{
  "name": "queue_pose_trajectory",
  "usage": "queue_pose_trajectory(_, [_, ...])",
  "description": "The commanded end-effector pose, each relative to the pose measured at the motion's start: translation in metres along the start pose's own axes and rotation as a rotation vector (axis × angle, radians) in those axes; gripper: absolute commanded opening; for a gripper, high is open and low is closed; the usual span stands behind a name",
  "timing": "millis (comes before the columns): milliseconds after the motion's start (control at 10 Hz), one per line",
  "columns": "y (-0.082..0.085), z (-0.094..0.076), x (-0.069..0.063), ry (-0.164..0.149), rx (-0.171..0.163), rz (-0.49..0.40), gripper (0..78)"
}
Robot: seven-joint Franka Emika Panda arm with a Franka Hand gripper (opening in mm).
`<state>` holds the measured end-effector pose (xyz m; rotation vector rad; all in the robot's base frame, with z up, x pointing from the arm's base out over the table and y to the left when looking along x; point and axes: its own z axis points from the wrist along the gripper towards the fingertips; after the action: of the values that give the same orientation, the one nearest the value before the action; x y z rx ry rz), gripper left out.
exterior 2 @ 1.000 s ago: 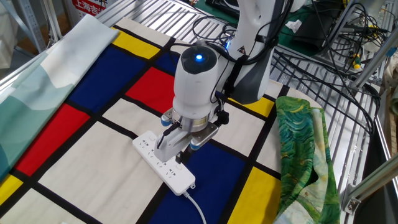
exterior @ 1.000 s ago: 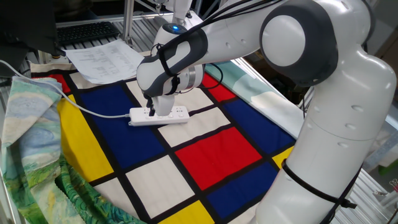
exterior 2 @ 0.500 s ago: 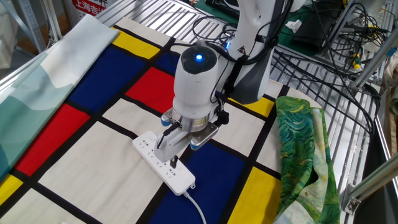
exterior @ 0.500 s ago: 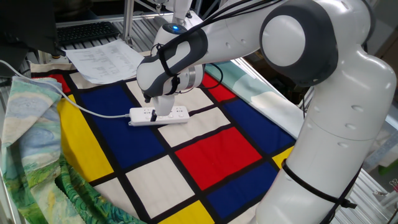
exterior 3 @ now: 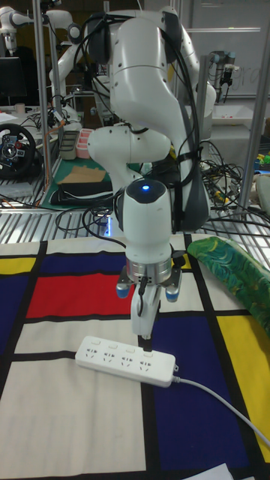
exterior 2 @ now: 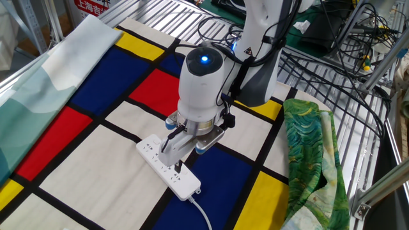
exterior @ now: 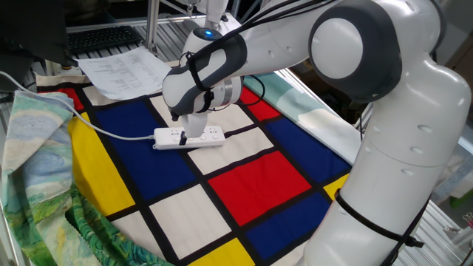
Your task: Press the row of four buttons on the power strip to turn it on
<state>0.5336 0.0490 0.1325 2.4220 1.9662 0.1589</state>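
Hovering: gripper (exterior 2: 179,167) poised over the power strip (exterior 2: 167,166), tip at its top face near the cord end.
Fingers: touching or gapped, cannot tell.
Strip: flat on the colour-block cloth (exterior 2: 77,160), across a white and a blue panel.
Buttons: the four buttons (exterior 3: 127,355) along the top face.
Cord: white cable (exterior: 111,133) trailing away.

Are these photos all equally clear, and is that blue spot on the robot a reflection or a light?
In the other fixed view, sharp and evenly lit, the blue spot glows like a lamp on the arm above the power strip; in the tall fixed view the picture is dimmer and grainier, and the same lamp flares; in one fixed view, it is crisp and bright.
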Motion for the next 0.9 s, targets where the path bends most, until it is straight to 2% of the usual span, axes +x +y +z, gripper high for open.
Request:
queue_pose_trajectory(100, [-0.012,0.006,-0.009,0.005,0.002,0.002,77.4])
queue_pose_trajectory(500, [-0.016,0.008,-0.009,0.004,0.001,0.006,77.4])
queue_pose_trajectory(900, [-0.022,0.016,-0.004,-0.015,-0.004,0.003,77.4])
